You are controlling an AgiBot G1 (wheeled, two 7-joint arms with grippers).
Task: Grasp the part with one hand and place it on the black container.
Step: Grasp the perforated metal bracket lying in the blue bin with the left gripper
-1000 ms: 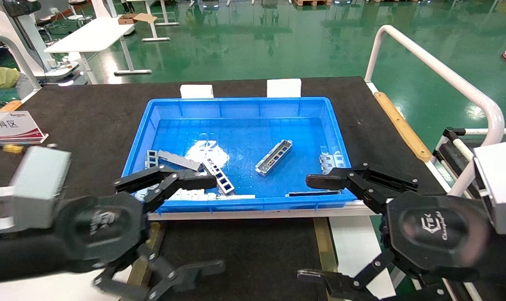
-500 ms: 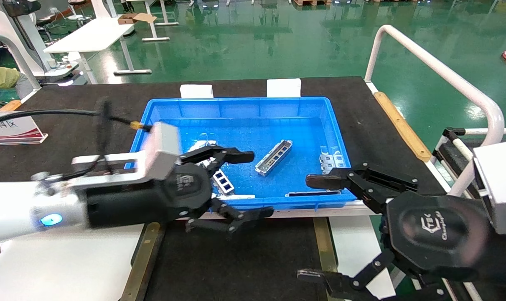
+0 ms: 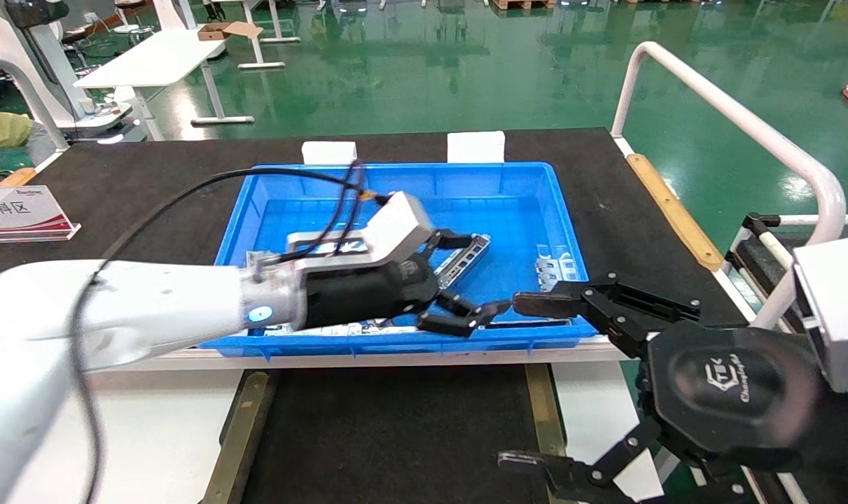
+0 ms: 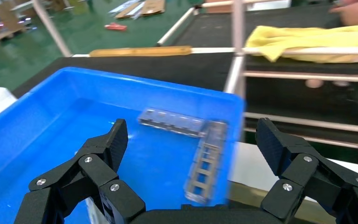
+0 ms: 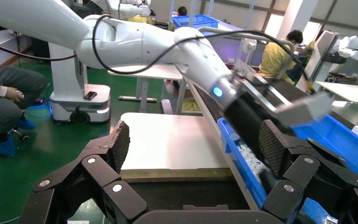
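The part, a slim silver channel strip with cut-outs, lies slanted in the middle of the blue bin. My left gripper hangs open over the strip's near end, one finger on each side, holding nothing. In the left wrist view the left gripper frames two blurred silver strips near the bin's corner. The black container, with brass rails, lies in front of the bin. My right gripper stays open at the front right; in its own view the right gripper is empty.
More metal pieces lie in the bin: pale plates at the right and a strip along the front wall. Two white blocks stand behind the bin. A white rail runs along the table's right side.
My left arm has swung from the front left down over the bin's front wall to the middle strip, its gripper still open. The right arm has not moved.
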